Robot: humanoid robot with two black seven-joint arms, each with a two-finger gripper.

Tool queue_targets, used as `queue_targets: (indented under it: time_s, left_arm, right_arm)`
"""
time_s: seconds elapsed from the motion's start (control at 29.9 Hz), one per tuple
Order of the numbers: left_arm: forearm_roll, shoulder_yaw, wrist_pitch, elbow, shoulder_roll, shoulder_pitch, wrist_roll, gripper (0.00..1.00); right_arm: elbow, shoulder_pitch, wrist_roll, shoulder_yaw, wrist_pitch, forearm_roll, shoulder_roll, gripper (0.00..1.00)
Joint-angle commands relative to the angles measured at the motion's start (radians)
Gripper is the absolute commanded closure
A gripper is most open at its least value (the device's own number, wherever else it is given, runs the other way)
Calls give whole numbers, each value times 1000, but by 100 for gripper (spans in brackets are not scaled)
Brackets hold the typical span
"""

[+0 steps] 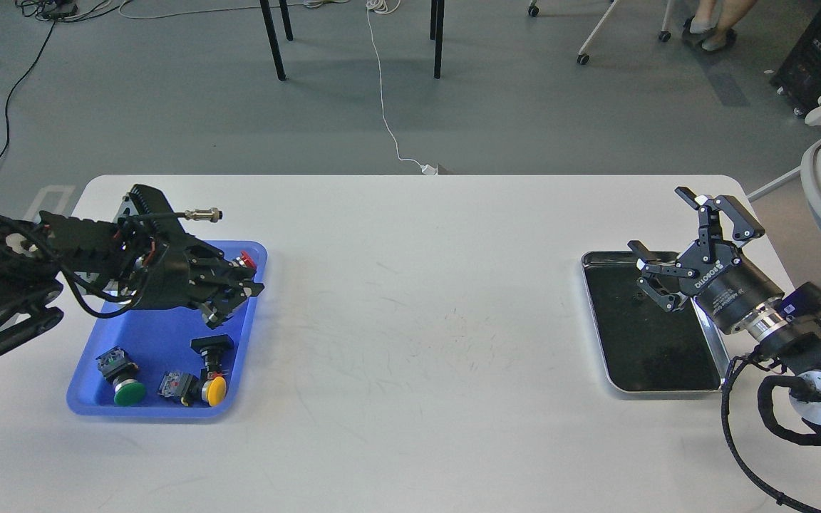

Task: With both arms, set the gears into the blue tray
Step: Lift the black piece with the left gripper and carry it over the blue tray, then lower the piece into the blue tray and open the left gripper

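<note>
Head view, near to far. Nearest, in the blue tray (140, 342), three push buttons lie just below the left gripper (229, 303): a green-capped one (122, 385), a yellow-capped one (212, 388) and a black-topped one just above the yellow-capped one. No gear can be made out in the tray.

The left gripper hangs over the tray's upper half, fingers pointing right and down. They look drawn together, but whether something small sits between them cannot be told; the parts are dark on dark.

Well to the right, the right gripper (667, 249) stands with fingers spread wide, empty, over the far-right corner of the metal tray (596, 320). Just below its lower fingertip a small dark speck on the black mat may be a gear (640, 297); too small to be sure.

Judgement on handling: a gear of this kind is likely light, rigid and thin, lying flat, so hard to get under. Best taken across its rim, fingers straight down on opposite teeth. The teeth should give bite; a skewed pinch may flick it away. It is hard to see against the black mat.
</note>
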Motion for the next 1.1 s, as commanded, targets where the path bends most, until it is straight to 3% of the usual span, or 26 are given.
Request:
queue_targets:
  time_s: [0.0,0.37,0.74,1.07]
  left_arm:
    - [-5,0,7,48,38,28,0,89]
    - [3,-3,53,132,56,124,0,88]
    - [3,-1,54,206,49,137,0,86]
    - [1,-3,54,220,36,140,0,78]
  right_arm:
    - [0,0,0,1,0,0,1,2]
    - [1,4,0,1,0,0,29,2]
    - [1,5,0,16,0,0,29,2]
    - [3,4,0,16,0,0,24,2]
